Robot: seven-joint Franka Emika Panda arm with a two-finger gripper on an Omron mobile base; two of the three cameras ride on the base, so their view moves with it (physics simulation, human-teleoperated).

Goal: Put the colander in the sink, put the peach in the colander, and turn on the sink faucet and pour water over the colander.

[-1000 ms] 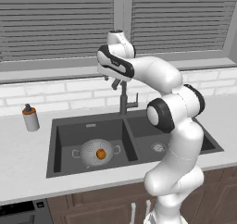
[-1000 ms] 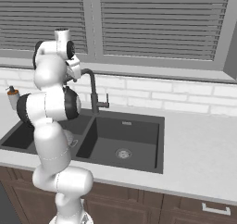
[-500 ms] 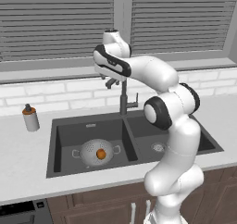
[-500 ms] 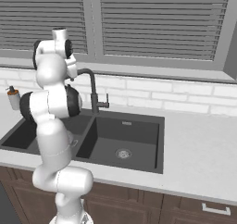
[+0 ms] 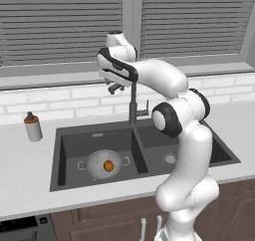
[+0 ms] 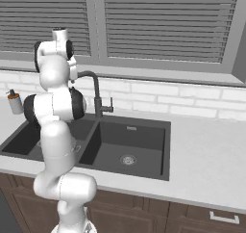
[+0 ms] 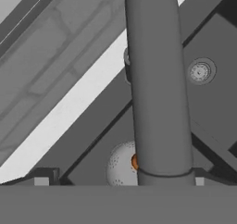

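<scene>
The silver colander sits in the left basin of the dark sink, and the orange peach lies inside it. The dark sink faucet rises behind the divider, its lever on the side. My gripper is up at the bent spout and open. In the hand view the spout runs between my two fingertips. Below it I see the colander and a sliver of the peach.
A grey bottle with an orange cap stands on the counter left of the sink. The right basin holds only its steel drain. A white tile wall and a window with blinds close off the back.
My hand has shifted slightly left at the spout's bend. The jaws have stayed open; colander and peach have not moved.
</scene>
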